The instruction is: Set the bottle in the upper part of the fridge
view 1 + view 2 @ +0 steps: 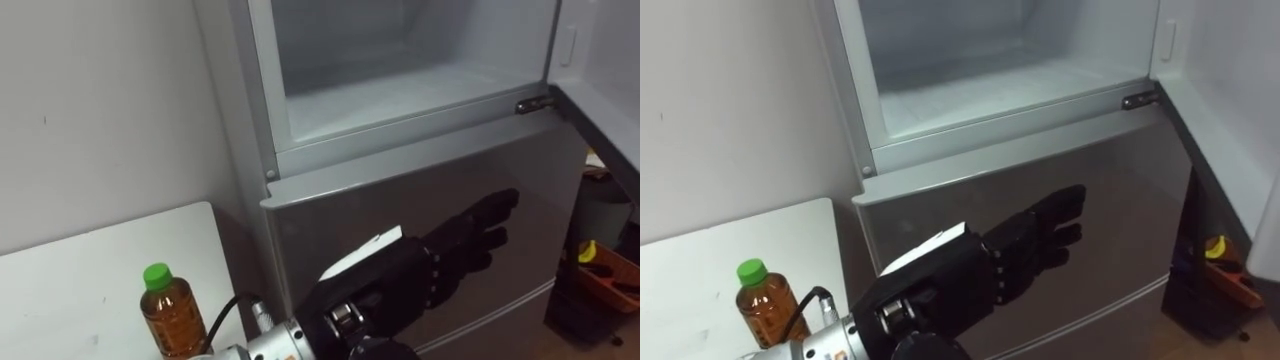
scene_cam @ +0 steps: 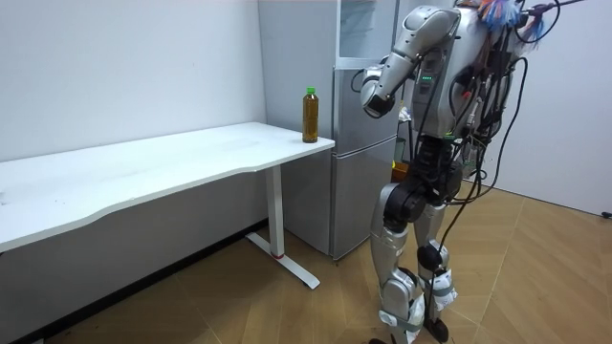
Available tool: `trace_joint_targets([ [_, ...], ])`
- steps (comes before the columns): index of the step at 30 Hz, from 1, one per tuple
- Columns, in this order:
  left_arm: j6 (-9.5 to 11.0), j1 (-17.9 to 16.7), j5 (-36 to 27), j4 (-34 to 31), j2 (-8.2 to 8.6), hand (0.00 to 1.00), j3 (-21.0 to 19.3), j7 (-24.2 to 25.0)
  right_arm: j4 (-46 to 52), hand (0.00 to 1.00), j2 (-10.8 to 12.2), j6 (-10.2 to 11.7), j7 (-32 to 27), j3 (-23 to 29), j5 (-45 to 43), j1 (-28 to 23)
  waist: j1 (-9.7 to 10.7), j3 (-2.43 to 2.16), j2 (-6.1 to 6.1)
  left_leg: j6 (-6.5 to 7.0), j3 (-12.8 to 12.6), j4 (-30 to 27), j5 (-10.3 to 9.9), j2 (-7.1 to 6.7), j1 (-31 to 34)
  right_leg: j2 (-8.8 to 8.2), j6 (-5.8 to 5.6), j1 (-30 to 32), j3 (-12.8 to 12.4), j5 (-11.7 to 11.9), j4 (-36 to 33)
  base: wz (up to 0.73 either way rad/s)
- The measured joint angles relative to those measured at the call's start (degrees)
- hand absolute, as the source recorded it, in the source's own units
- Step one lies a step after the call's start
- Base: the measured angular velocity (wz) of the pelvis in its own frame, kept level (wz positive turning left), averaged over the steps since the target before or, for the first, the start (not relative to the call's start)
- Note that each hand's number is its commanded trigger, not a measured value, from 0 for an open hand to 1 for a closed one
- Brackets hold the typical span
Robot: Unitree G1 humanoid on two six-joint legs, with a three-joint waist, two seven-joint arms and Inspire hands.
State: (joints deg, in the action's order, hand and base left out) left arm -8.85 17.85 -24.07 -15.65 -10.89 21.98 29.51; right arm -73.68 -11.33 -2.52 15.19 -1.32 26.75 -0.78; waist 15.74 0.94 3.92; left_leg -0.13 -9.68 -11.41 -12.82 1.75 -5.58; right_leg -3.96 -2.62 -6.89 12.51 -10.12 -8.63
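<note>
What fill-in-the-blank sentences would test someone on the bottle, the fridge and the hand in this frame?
1. The bottle stands on the white ____.
2. Its cap is ____.
3. The upper fridge compartment stands ____, with its inside showing.
4. The left hand, fingers straight in front of the lower door, holds ____.

Missing words: table; green; open; nothing.

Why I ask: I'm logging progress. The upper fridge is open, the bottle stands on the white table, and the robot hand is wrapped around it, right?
No. The left eye view shows the left robot hand held with straight fingers before the lower fridge door, apart from the bottle. The upper fridge is open and the bottle stands on the table.
</note>
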Motion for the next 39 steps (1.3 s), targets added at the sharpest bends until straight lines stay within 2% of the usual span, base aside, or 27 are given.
trace_joint_targets([
  [4,0.0,0.0,0.0,0.5,0.02,0.0,0.4,0.2,-0.1,0.0,0.0,0.0,0.0,0.2,0.0,0.0,0.0,-0.02,0.07,0.0,0.0,0.0,0.0,0.01,-0.1,0.02,0.0,0.0,0.0,0.0,0.0,0.0],
  [10,-0.1,-0.8,0.1,2.4,0.06,0.0,3.2,0.9,-0.1,0.0,0.2,0.0,-0.1,0.0,0.5,-0.1,-0.1,-0.02,0.06,0.0,0.0,0.1,0.0,0.02,0.0,0.03,0.0,0.0,0.1,0.0,0.0,0.0],
  [14,-0.1,-5.4,0.9,3.5,0.02,0.0,5.3,1.0,-0.1,0.0,0.2,0.1,-0.8,-0.5,0.5,0.0,-0.2,0.03,-0.04,-0.01,0.0,0.1,0.0,0.03,-0.1,0.07,0.01,0.1,0.3,0.0,0.0,0.0],
  [19,-1.2,-10.3,4.9,6.7,-1.77,0.0,6.1,1.5,0.0,0.0,0.3,0.0,-1.4,-1.0,0.5,0.1,-0.5,0.06,-0.41,-0.01,0.3,0.1,0.0,0.03,-0.1,0.07,0.01,0.4,0.3,0.0,0.0,0.01],
  [22,-1.3,-14.4,7.7,10.1,-1.88,0.0,5.6,1.2,0.1,0.0,0.9,0.1,-2.1,-1.3,0.8,-0.1,-0.8,0.09,-1.23,-0.05,0.3,0.2,0.0,0.07,-0.1,0.1,0.03,0.3,0.3,0.0,0.0,0.0],
  [24,-1.5,-16.6,8.9,12.7,-1.75,0.0,5.5,1.1,0.2,0.0,1.5,0.1,-2.6,-1.4,1.1,-0.3,-1.9,0.28,-2.29,-0.05,0.4,0.2,0.0,0.08,0.1,0.1,0.05,0.4,0.5,0.0,-0.1,0.0],
  [25,-1.5,-17.3,9.4,13.1,-1.7,0.0,5.4,1.1,0.2,0.0,1.7,0.1,-2.6,-1.4,1.1,-0.3,-2.3,0.19,-2.63,-0.05,0.4,0.2,0.0,0.09,0.1,0.09,0.05,0.5,0.7,0.0,-0.1,0.03],
  [26,-1.5,-19.2,10.5,13.0,-1.7,0.0,4.8,1.0,0.4,0.0,2.2,0.1,-2.6,-1.4,1.0,-0.6,-2.9,-0.18,-3.3,-0.05,0.4,0.1,0.0,0.14,0.4,0.09,0.07,0.9,0.9,0.0,-0.1,0.0],
  [27,-1.5,-20.7,11.4,13.0,-1.7,0.0,4.2,1.0,0.8,0.0,2.4,0.1,-2.5,-1.3,0.9,-1.2,-3.8,-0.33,-3.82,-0.06,0.4,0.0,0.0,0.17,0.6,0.11,0.13,1.1,0.9,0.1,-0.1,0.04],
  [28,-1.5,-21.5,11.5,13.1,-1.7,0.0,3.9,1.0,0.8,0.0,2.5,0.1,-2.4,-1.4,0.9,-1.3,-4.1,-0.41,-4.11,-0.05,0.4,0.0,0.0,0.17,0.9,0.1,0.13,1.1,1.0,0.1,-0.1,0.0],
  [29,-1.5,-22.8,12.2,13.5,-1.67,0.0,2.9,1.0,0.8,0.0,2.7,0.2,-2.4,-1.3,0.9,-1.6,-5.3,-0.45,-4.35,-0.05,0.5,0.0,0.0,0.16,1.1,0.09,0.15,1.1,1.1,0.1,-0.1,0.04],
  [30,-1.4,-24.0,12.6,14.6,-1.78,0.0,1.8,1.0,0.8,0.0,2.7,0.2,-2.3,-1.3,0.9,-1.7,-6.1,-0.61,-4.26,-0.06,0.5,0.0,0.0,0.17,1.3,0.1,0.16,1.0,1.2,0.1,-0.1,0.03],
  [33,-1.2,-27.0,12.7,20.1,-1.86,0.0,-0.6,-0.2,0.9,0.0,2.7,0.2,-2.0,-1.2,0.6,-2.0,-7.0,-0.68,-4.21,-0.07,0.8,0.0,0.0,0.17,1.4,0.08,0.17,0.8,1.7,0.1,-0.1,0.08],
  [37,-1.2,-28.6,14.8,25.9,-1.47,0.0,-2.4,-3.2,1.3,0.0,2.6,0.0,-1.9,-1.3,-0.1,-2.3,-8.2,-0.56,-3.85,-0.08,1.1,0.1,0.0,0.17,1.8,0.1,0.2,1.0,2.1,0.1,-0.2,0.06],
  [39,-0.3,-29.4,14.8,29.5,-1.07,0.0,-3.3,-5.1,1.5,0.0,2.5,0.1,-1.9,-1.3,-0.5,-2.4,-8.5,-0.67,-3.65,-0.08,1.2,0.1,0.0,0.16,1.6,0.09,0.2,0.7,2.4,0.1,-0.2,0.07],
])
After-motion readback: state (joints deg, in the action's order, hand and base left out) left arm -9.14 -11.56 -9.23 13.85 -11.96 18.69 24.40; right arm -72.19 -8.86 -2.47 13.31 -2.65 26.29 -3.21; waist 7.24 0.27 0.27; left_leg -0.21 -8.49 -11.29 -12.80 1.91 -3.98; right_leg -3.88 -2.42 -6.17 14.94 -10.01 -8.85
